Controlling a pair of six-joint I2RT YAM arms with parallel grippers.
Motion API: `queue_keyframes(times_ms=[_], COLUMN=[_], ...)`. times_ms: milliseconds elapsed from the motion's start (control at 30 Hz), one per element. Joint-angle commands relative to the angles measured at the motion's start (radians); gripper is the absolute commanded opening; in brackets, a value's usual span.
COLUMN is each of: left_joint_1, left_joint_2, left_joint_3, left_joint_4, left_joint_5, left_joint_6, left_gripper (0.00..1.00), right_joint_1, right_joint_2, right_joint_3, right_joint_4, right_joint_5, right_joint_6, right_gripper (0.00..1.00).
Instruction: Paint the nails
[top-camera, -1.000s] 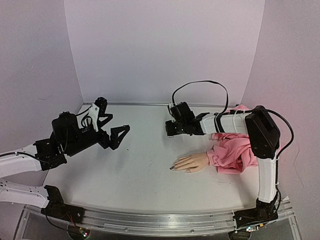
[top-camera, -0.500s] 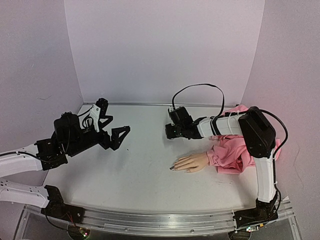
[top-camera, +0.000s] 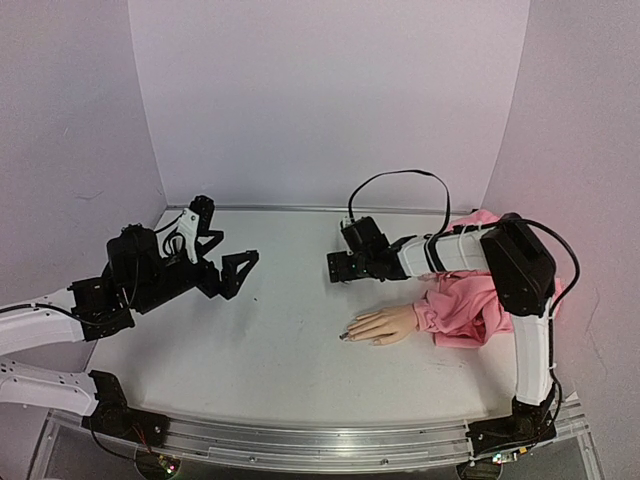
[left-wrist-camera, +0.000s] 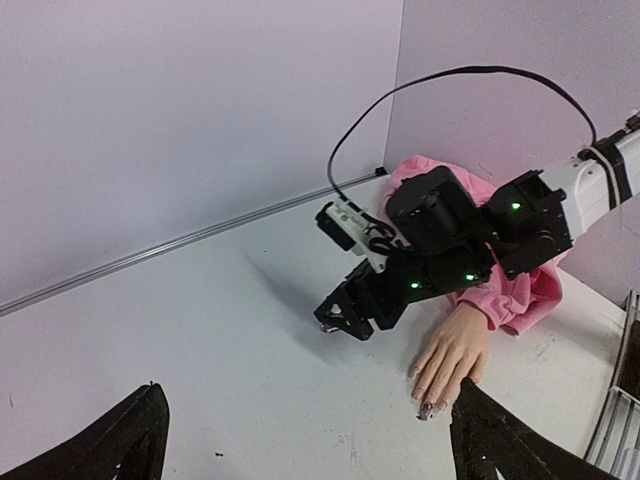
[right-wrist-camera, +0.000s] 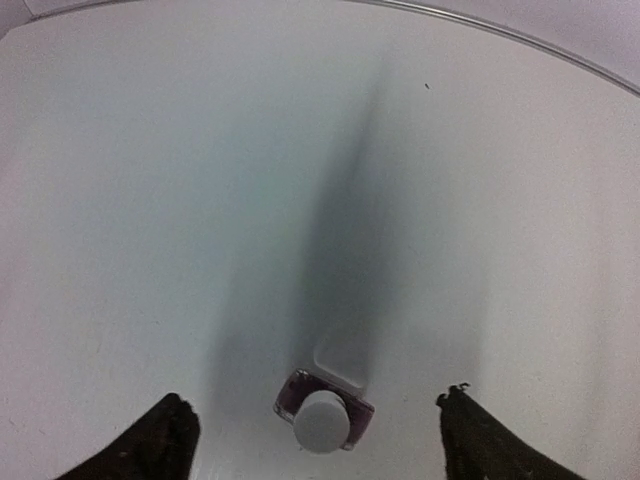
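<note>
Sleeve (top-camera: 465, 305) pink cloth; table (top-camera: 280, 345) matt white; nails (left-wrist-camera: 427, 409) dark-polished; bottle cap (right-wrist-camera: 322, 422) smooth.

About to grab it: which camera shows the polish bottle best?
Right wrist: the polish bottle stands clear, white cap up, between the open right tool's fingers. Top external and left wrist show only that tool over its spot.

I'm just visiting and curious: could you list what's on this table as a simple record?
Left tool: open, empty
Right tool: open, straddling the polish bottle, not gripping
Polish bottle: upright on table, white cap on
Mannequin hand: palm down on table, pink sleeve
Nails: some look dark, details too small
</note>
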Motion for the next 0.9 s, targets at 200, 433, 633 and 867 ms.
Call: queue_keyframes(times_ms=[200, 433, 633, 867], left_joint_1=[0.11, 0.365, 0.457, 0.458], left_joint_2=[-0.08, -0.189, -0.335, -0.455], left_joint_3=[0.049, -0.004, -0.092, -0.128], left_joint_4=[-0.056, -0.171, -0.207, -0.207], left_joint_5=[-0.176, -0.201, -0.305, -0.266], left_joint_6=[-0.063, -0.111, -0.136, -0.131], left_gripper=[1.0, 0.99, 0.99, 0.99], right_joint_1=[-0.168, -0.417, -0.493, -0.492], right_joint_2=[-0.551, -0.94, -1.262, -1.468], right_joint_3=[-0.301, -0.631, -0.786, -0.843], right_joint_4=[-0.074, -0.052, -0.042, -0.028], right_joint_5=[-0.106, -0.18, -0.173, -0.135], right_joint_6=[-0.02, -0.043, -0.041, -0.109], right_gripper=[0.98, 0.98, 0.98, 0.98])
